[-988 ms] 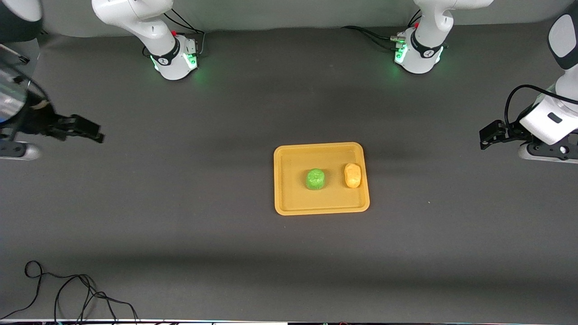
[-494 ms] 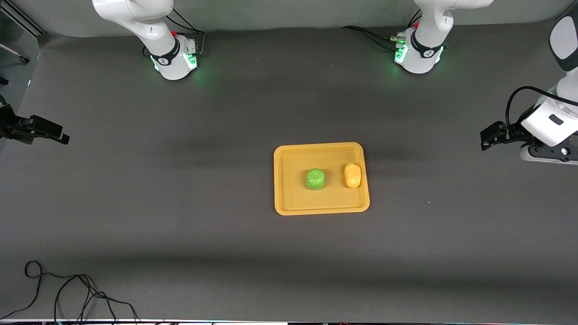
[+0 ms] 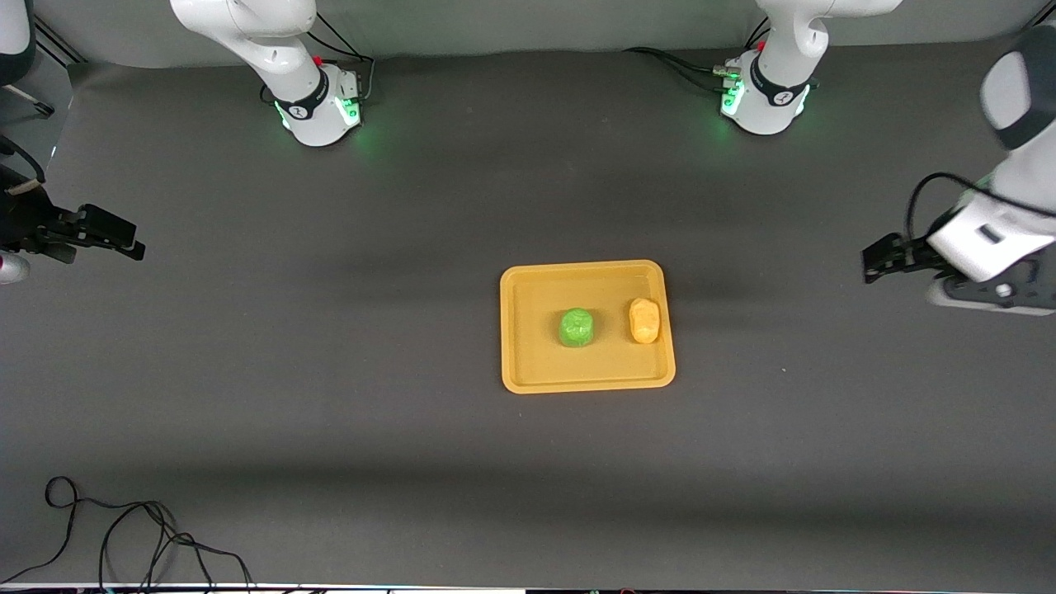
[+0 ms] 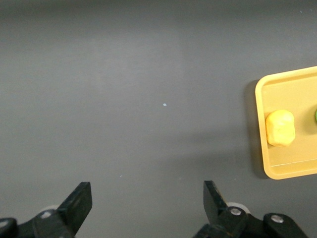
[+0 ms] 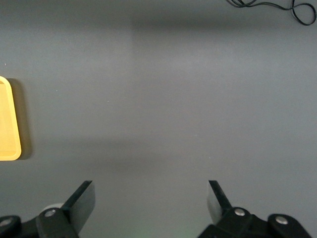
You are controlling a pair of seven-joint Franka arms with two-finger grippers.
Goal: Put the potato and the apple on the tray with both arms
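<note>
The yellow-orange tray lies at the middle of the table. The green apple and the yellow-orange potato both rest on it, apart, the potato toward the left arm's end. My left gripper is open and empty, up over bare table near the left arm's end. Its wrist view shows the tray's edge and the potato past its open fingers. My right gripper is open and empty over bare table at the right arm's end; its wrist view shows a tray corner.
A loose black cable lies on the table at the corner nearest the front camera, at the right arm's end; it also shows in the right wrist view. The dark grey mat surrounds the tray.
My right gripper drew back toward the table's end, then came slightly in again. My left gripper shifted a little toward the tray. The apple, potato and tray have not moved.
</note>
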